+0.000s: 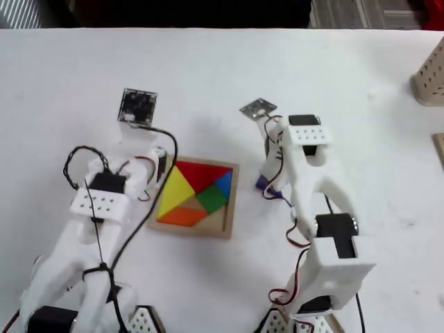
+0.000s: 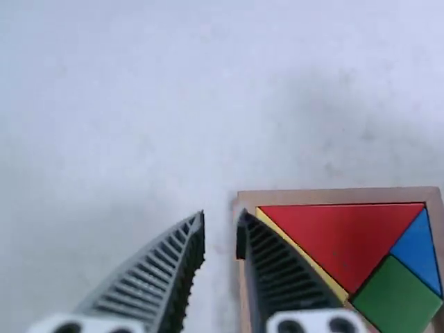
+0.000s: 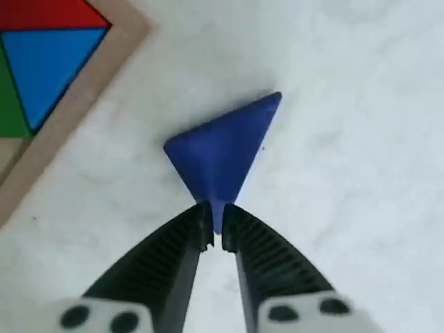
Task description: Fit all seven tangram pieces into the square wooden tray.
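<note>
Triangle [image 3: 225,149] dk blue; tray [image 1: 234,201] tan wood; table [image 1: 208,69] white.

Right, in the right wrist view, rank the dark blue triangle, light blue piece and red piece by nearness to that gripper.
1. Dark blue triangle, in the gripper.
2. Light blue piece, in the tray.
3. Red piece, beyond it.

Dark blue triangle [image 1: 261,183]: mostly hidden behind the right arm in the high view, 1 corner covered by the right pincer [image 3: 216,232]. Wooden tray [image 2: 333,197]: cut off by both wrist views' edges.
</note>
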Robot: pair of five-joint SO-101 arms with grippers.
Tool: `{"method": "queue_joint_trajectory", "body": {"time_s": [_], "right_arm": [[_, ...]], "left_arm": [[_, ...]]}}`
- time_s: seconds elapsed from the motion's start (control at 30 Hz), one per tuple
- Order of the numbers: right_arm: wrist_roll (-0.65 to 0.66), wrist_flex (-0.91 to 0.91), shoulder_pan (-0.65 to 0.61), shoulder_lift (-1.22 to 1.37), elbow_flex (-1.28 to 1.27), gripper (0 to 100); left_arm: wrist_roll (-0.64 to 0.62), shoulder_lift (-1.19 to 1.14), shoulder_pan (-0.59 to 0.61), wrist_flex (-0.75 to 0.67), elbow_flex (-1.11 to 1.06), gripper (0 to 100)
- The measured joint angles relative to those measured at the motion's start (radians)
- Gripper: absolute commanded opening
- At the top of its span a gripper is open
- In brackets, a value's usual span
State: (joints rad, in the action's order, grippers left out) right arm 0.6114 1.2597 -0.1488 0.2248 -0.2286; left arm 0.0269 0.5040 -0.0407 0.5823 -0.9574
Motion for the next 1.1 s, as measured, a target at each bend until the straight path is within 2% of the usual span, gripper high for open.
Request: {"method": "queue_joint_trajectory", "body": {"time_s": [0.1,0.23,0.3,0.43,0.63,0.8,1.1], "right_arm": [[-0.038,0.011,-0.029,0.000,0.000,7.7],[-0.178,0.017,-0.066,0.000,0.000,25.3],[-0.258,0.017,-0.081,0.000,0.000,30.4],[-0.305,-0.008,-0.124,0.000,-0.002,29.0],[-0.305,-0.114,-0.110,0.043,-0.032,28.7],[-0.281,-0.100,-0.110,0.086,-0.020,27.6],[-0.278,-0.114,-0.100,0.092,-0.005,3.5]], "left_arm": [[0.000,0.000,0.012,-0.015,0.000,8],[0.000,0.000,0.032,-0.028,0.000,8],[0.000,0.000,0.031,-0.028,0.000,8],[0.000,0.000,0.037,-0.028,0.000,8],[0.000,0.000,0.037,-0.028,0.000,8],[0.000,0.000,0.037,-0.028,0.000,8],[0.000,0.000,0.037,-0.028,0.000,8]]}}
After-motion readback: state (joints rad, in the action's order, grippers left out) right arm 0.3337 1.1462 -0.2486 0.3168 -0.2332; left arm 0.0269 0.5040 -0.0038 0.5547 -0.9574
